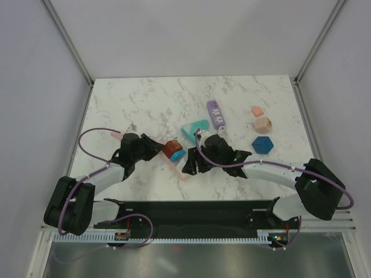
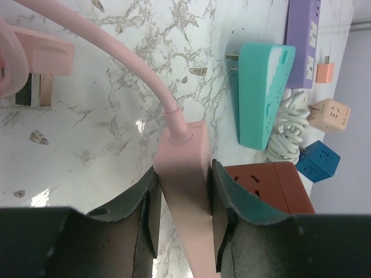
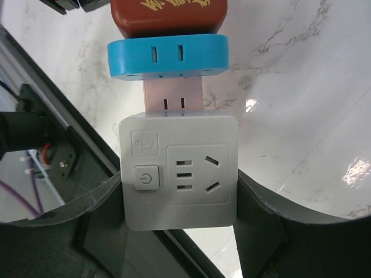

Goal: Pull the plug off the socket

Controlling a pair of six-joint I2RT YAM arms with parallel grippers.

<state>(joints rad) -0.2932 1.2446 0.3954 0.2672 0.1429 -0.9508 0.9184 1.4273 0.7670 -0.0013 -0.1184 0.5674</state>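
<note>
A pink power strip (image 2: 184,168) lies on the marble table with a pink cable (image 2: 124,55) running from its end. My left gripper (image 2: 184,174) is shut on the strip's sides; it also shows in the top view (image 1: 154,149). On the strip sit a red-brown adapter (image 3: 168,16), a blue adapter (image 3: 168,56) and a white plug-in socket cube with a power button (image 3: 178,171). My right gripper (image 3: 178,188) is shut on the white cube, one finger on each side. A short length of the pink strip (image 3: 174,95) shows behind it. The right gripper (image 1: 192,164) sits just right of the left one.
A teal socket block (image 1: 194,128), a purple power strip with a coiled white cord (image 2: 287,130), a peach cube (image 1: 262,123), a small orange adapter (image 1: 257,110) and a blue cube (image 1: 262,144) lie behind and to the right. The pink plug (image 2: 40,58) lies left.
</note>
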